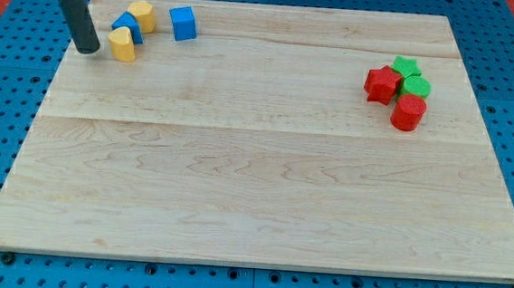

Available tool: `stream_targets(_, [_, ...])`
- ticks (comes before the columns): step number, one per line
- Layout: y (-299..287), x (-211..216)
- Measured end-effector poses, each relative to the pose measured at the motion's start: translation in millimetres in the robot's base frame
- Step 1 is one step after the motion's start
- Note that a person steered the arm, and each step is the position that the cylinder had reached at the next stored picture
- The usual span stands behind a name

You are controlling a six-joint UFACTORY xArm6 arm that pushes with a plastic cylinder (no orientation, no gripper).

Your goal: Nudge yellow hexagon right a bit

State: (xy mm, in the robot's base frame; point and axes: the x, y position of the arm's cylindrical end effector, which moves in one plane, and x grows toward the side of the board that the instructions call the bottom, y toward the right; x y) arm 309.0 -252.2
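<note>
The yellow hexagon (pixel 142 15) lies near the board's top left corner. A blue block (pixel 126 28) of unclear shape touches its lower left side. A second yellow block (pixel 122 45) with a rounded shape lies just below that blue block. My tip (pixel 88 50) rests on the board at the view's left of this cluster. It stands a short gap to the left of the lower yellow block and down-left of the yellow hexagon. The rod (pixel 72 4) leans up toward the view's top left.
A blue cube (pixel 183 23) lies right of the yellow hexagon with a small gap. At the right side sit a red star (pixel 382 83), a green star (pixel 407 65), another green block (pixel 416 86) and a red block (pixel 408 112), clustered together.
</note>
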Motion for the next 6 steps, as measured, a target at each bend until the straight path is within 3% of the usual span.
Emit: stream_targets(6, [15, -70])
